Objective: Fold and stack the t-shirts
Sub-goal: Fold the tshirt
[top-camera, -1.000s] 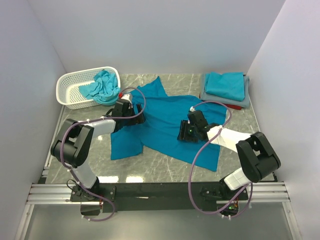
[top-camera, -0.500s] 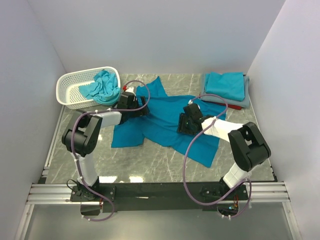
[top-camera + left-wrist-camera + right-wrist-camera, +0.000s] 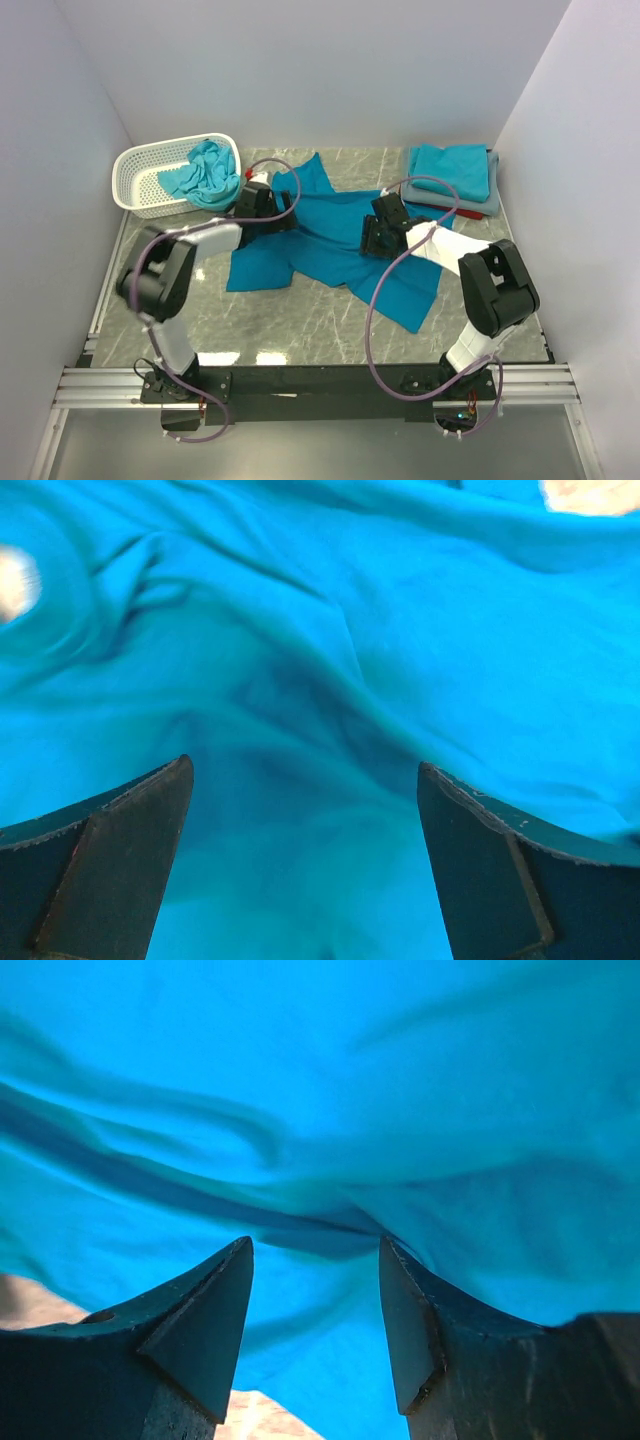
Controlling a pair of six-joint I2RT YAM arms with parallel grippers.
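Note:
A teal-blue t-shirt (image 3: 325, 250) lies spread and rumpled on the marble table. My left gripper (image 3: 272, 213) is low over its upper left part, jaws open, with wrinkled cloth (image 3: 300, 710) filling the view between the fingers. My right gripper (image 3: 366, 240) is over the shirt's middle right, jaws open, with a fold of cloth (image 3: 320, 1230) just ahead of the fingertips. A stack of folded t-shirts (image 3: 452, 176), turquoise over grey over red, sits at the back right. A crumpled turquoise shirt (image 3: 205, 172) lies in the basket.
A white lattice basket (image 3: 150, 165) stands at the back left. White walls close the table on three sides. Purple cables loop from both arms above the shirt. Bare marble (image 3: 300, 320) shows in front of the shirt.
Both grippers have moved toward the back of the table. The shirt has shifted and bunched back with them, its lower hem drawn away from the front edge.

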